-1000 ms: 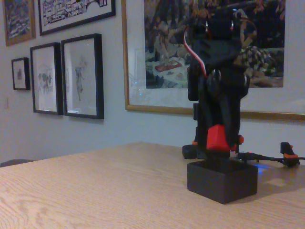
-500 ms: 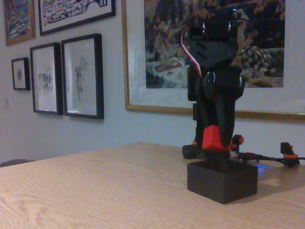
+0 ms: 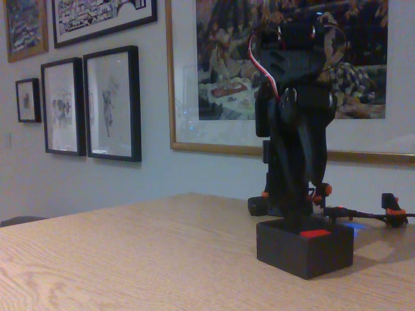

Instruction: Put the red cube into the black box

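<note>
In the fixed view the black pincer [image 3: 299,206] hangs straight down from the tall black robot arm [image 3: 295,110], its tips just above the rear rim of the low matte-black rectangular box [image 3: 303,249]. The fingers merge with the dark arm body behind them, so I cannot tell whether they are spread or closed; nothing red sits between them.

The small bright-red cube [image 3: 316,233] lies inside the black box, toward its right side in this view. Only a thin strip of its top face shows over the near wall, level with the rim. It is clear of the pincer tips, which stand just above and to the left of it.

A red and white cable [image 3: 261,70] loops down the upper arm. Small orange-red knobs [image 3: 322,191] show at the arm's base behind the box, and a dark cable runs from there off to the right.

The box rests on a light wooden table [image 3: 130,259] with visible grain. Behind it, a pale wall carries a large gold-framed painting [image 3: 220,78] and several smaller black-framed pictures [image 3: 110,103] to the left.
</note>
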